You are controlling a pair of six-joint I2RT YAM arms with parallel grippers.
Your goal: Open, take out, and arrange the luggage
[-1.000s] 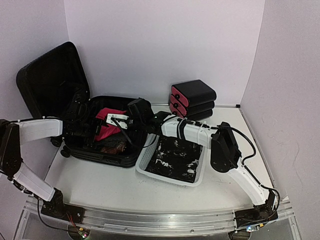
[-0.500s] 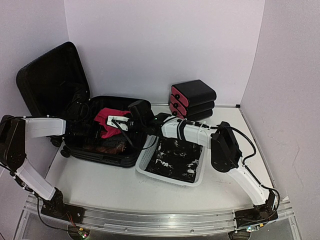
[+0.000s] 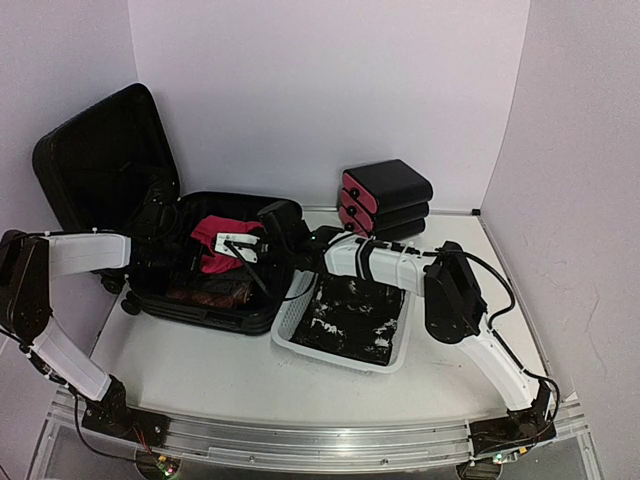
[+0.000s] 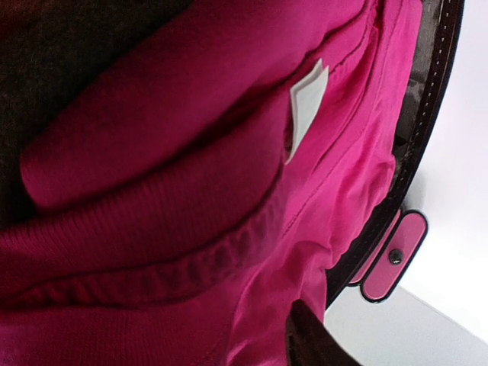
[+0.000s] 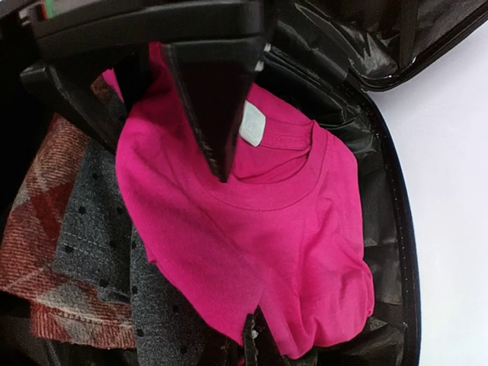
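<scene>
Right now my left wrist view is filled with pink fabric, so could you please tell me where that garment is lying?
Observer: The pink shirt lies on top inside the luggage, whose lid stands upright at the back left.
Operator: Thank you. Is anything packed under it?
Observer: Yes, a grey dotted garment and a red plaid cloth lie beneath it.
Operator: And what stands nearby?
Observer: A white basket sits beside the luggage on its right, with something black and white-flecked inside.
</scene>
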